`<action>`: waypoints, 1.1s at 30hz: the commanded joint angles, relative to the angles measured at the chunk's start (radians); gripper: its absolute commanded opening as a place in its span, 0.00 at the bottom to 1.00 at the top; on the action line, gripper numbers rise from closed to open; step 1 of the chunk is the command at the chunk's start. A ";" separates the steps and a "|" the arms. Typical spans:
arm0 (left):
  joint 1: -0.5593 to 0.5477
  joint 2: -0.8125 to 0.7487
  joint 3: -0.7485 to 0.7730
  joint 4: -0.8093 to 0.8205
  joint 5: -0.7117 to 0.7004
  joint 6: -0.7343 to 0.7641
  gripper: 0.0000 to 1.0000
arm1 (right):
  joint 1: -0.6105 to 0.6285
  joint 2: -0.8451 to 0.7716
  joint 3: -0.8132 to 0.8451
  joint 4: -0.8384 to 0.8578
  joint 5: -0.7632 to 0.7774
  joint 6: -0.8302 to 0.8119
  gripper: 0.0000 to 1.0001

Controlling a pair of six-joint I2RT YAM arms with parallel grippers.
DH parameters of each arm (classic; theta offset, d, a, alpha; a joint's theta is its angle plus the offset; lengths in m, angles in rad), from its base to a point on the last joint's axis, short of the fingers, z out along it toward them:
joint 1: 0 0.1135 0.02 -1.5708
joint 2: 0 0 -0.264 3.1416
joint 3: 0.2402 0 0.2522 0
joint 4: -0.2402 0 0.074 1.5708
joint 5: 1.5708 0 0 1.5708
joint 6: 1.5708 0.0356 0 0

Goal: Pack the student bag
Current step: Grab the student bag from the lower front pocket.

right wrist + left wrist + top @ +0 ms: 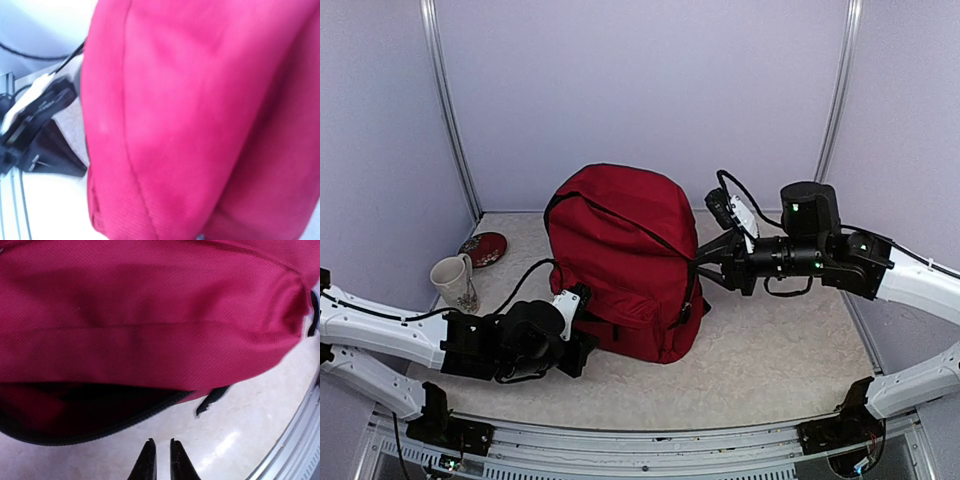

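The student bag (620,255), a large dark red backpack, stands upright in the middle of the table. Its front pocket gapes open along a black zipper (100,426), and the inside is dark. My left gripper (161,444) hangs just in front of that opening, above the table, shut with nothing between its fingers. In the top view my left gripper (582,308) is at the bag's lower left corner. My right gripper (704,262) is against the bag's right side. Red fabric of the bag (200,120) fills the right wrist view, and its fingers are hidden there.
A pale cup (453,281) and a dark red dish (483,249) sit at the back left, near the wall. A black zipper pull (212,399) dangles from the pocket's end. The metal front rail (300,440) runs in front of my left gripper.
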 commanded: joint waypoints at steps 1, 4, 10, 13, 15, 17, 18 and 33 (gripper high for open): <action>-0.046 0.035 0.028 0.227 -0.020 0.099 0.26 | 0.063 -0.019 0.032 0.002 0.091 -0.009 0.35; -0.046 0.084 0.041 0.273 -0.002 0.113 0.56 | 0.115 -0.050 0.018 0.027 0.132 -0.029 0.36; -0.042 0.223 0.155 0.167 -0.118 0.087 0.55 | 0.196 -0.093 -0.041 0.064 0.131 -0.138 0.37; -0.040 0.257 0.187 0.134 -0.171 0.068 0.45 | 0.217 -0.088 -0.050 0.085 0.106 -0.161 0.37; -0.038 0.260 0.192 0.126 -0.210 0.060 0.38 | 0.226 -0.082 -0.046 0.091 0.085 -0.173 0.37; -0.036 0.252 0.190 0.126 -0.236 0.059 0.24 | 0.232 -0.079 -0.043 0.095 0.067 -0.182 0.37; -0.037 0.246 0.187 0.129 -0.246 0.060 0.13 | 0.234 -0.080 -0.043 0.096 0.061 -0.188 0.37; -0.046 0.088 0.049 0.247 -0.135 0.088 0.00 | 0.402 0.167 -0.055 0.154 0.354 -0.600 0.50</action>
